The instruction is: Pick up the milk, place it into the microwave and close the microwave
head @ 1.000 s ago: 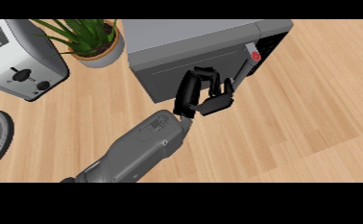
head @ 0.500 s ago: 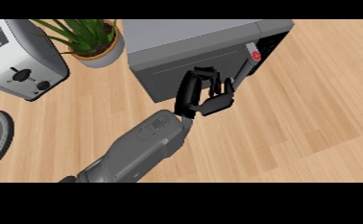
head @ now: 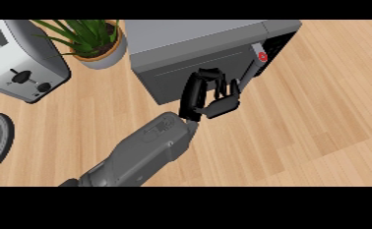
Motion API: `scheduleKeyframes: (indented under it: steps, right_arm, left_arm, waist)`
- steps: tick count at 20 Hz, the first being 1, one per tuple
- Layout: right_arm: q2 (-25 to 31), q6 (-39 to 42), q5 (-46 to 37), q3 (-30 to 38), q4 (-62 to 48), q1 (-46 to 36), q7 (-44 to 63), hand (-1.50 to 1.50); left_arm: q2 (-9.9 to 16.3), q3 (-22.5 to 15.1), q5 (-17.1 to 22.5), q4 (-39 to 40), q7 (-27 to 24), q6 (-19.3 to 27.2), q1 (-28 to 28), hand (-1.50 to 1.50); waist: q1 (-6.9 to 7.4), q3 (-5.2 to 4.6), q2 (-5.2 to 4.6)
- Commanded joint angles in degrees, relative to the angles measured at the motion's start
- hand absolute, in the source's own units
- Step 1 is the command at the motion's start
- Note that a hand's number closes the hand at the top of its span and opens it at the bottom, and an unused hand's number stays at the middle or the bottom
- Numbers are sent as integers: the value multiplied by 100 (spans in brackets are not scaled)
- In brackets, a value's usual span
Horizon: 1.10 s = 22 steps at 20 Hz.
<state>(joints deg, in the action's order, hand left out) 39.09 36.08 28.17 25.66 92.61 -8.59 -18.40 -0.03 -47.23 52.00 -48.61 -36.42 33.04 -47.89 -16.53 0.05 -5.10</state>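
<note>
The grey microwave [head: 196, 41] stands at the top middle, its door [head: 181, 73] lying against the front and a black control strip at its right; the door handle has a red mark on its end. My left hand [head: 207, 98] is at the door's lower right, near the handle edge. Its fingers [head: 208, 78] point up along the door face, bent, and hold nothing. The grey forearm [head: 145, 152] comes in from the lower left. No milk shows anywhere; the microwave's inside is hidden. My right hand is out of view.
A silver toaster [head: 25, 68] sits at the left edge. A potted green plant [head: 91, 43] stands between it and the microwave. A dark curved rim [head: 4, 139] shows at the lower left edge. Bare wooden counter [head: 305, 125] stretches to the right.
</note>
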Motion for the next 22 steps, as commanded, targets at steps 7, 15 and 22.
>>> scheduleKeyframes:
  steps: [7, 15, 22]
  right_arm:
    - [389, 98, -168, 227, -350, -189, -79, -150]
    - [397, 305, 151, 220, -853, -390, -89, -150]
    - [447, 454, 302, 243, -1170, -486, -93, -150]
  left_arm:
    - [3, 287, 276, 551, -94, -84, -600, 150]
    - [3, 176, 461, 526, -213, -130, -700, 150]
    - [3, 93, 609, 623, -282, -125, -781, 150]
  waist:
    - [-27, 7, -99]
    - [84, 17, -146]
    - [81, 18, -135]
